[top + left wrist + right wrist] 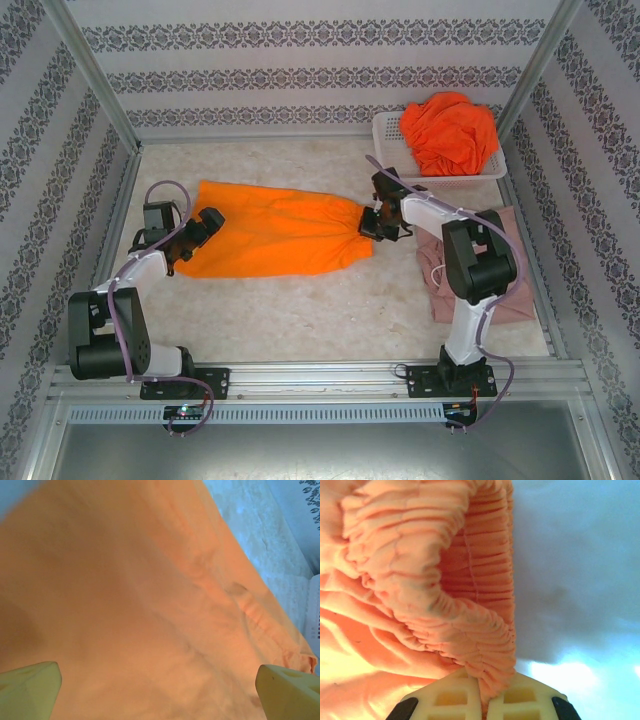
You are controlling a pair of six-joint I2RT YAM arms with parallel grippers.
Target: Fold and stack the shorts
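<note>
1. My right gripper (pixel 482 692) is clenched on the gathered waistband (pixel 445 580) of the orange shorts (pixel 280 238). The ruffled elastic is pinched between the two pads and rises up from them in a loop. I hold it there, I think, because the waist is the thickest edge and will not slip out easily.
2. My left gripper (pixel 159 682) is released, its fingers standing wide apart. It hovers just over the other end of the same shorts, at the leg hems, with smooth cloth under both fingertips. It grasps nothing yet.
3. Between my two grippers the orange shorts lie flat and stretched on the table (pixel 300 330). This seems to be the spreading step before the first fold.
4. Beside my right arm, on its outer side, the pink shorts (pixel 432 268) lie on the table, partly hidden by the arm. I judge this is the place of the stack.
5. Beyond my right gripper, at the far side, stands the white mesh basket (pixel 390 135) with another bundle of orange cloth (pixel 450 130) crumpled inside, probably waiting for its turn.
6. By my judgement the task is far from finished.
</note>
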